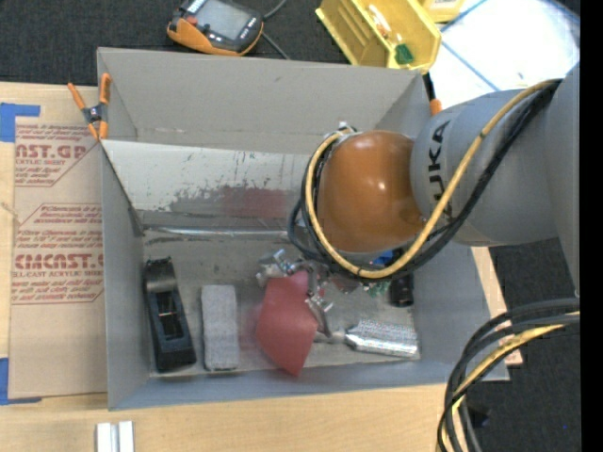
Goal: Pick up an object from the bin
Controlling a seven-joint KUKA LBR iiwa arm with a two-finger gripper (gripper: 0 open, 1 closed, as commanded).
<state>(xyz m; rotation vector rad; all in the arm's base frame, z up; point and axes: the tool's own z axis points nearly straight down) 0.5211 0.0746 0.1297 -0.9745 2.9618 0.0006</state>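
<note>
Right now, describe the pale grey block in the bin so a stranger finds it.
Start at the left wall of the bin. Along the floor come a black box, then the grey block, then a red cup. It alone is a pale, flat rectangle.

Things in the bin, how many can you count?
At least 5: a black box at the left, a grey block beside it, a red cup in the middle, a silvery piece at the right, a small black object above it by the right wall. The arm may hide more.
</note>
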